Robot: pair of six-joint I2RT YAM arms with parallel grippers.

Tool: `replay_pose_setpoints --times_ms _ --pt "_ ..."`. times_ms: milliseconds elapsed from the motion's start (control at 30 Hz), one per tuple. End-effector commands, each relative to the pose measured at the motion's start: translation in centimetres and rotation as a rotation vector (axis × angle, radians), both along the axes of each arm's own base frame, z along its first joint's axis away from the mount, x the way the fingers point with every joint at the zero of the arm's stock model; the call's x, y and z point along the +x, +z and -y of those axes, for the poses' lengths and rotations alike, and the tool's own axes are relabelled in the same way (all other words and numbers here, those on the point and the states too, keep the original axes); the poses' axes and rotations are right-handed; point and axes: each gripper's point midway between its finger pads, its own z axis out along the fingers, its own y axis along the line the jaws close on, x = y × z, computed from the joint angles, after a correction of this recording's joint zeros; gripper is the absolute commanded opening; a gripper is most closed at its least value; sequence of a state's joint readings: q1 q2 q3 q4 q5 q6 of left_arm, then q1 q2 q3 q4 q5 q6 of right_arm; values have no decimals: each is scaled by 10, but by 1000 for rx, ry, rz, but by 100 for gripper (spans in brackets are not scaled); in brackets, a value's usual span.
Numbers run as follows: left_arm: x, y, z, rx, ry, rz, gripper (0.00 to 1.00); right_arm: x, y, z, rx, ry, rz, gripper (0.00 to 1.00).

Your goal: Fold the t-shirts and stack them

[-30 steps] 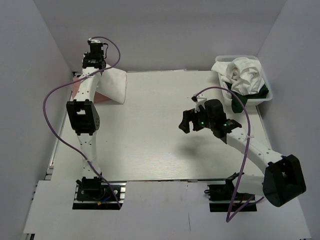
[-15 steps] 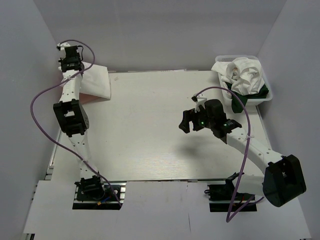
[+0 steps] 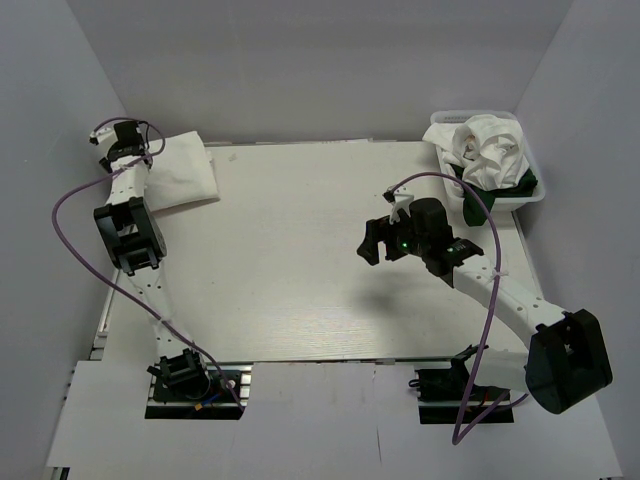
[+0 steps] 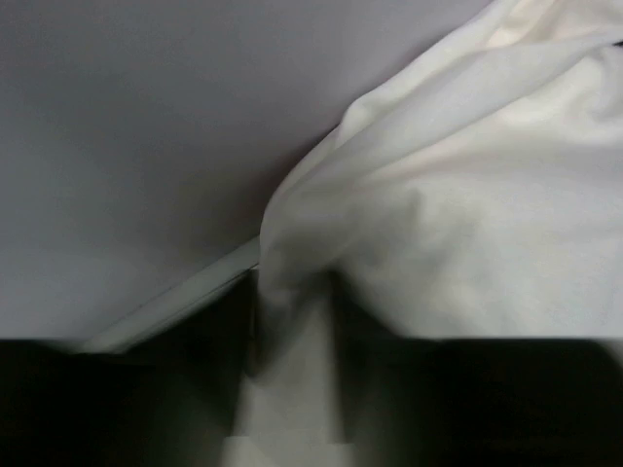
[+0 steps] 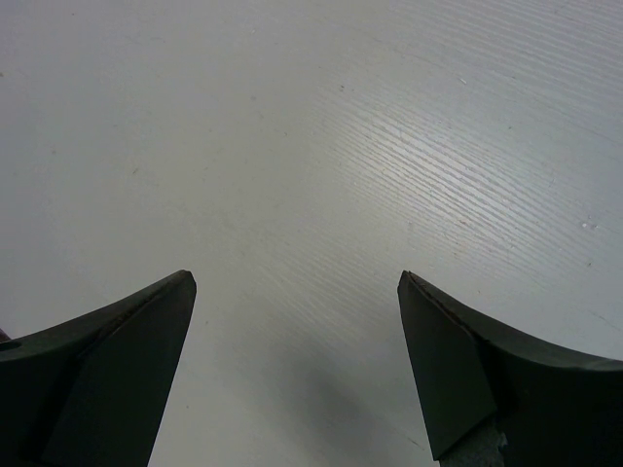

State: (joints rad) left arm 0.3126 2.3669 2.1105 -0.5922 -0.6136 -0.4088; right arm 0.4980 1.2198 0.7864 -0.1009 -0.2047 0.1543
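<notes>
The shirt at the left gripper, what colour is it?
White shirt, clearest in left wrist view.

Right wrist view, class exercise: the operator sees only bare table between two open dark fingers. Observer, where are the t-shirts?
Observer: A folded white t-shirt lies at the far left corner of the table.
Operator: Is anything holding it?
Observer: Yes. In the left wrist view, the left end effector is shut on its cloth.
Operator: Any others?
Observer: The white basket at the far right corner holds crumpled white t-shirts and a dark green one.
</notes>
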Motion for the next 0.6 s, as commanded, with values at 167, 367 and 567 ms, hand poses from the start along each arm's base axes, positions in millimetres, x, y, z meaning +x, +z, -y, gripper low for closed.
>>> replay_pose_setpoints --times_ms 167,367,567 --pt "1 35 -3 -4 6 95 100 2 0 -4 5 13 19 90" --pt "7 99 19 27 -70 199 100 2 2 -6 15 25 18 90" --pt "23 122 52 -31 -221 298 100 1 -3 -10 12 40 1 90"
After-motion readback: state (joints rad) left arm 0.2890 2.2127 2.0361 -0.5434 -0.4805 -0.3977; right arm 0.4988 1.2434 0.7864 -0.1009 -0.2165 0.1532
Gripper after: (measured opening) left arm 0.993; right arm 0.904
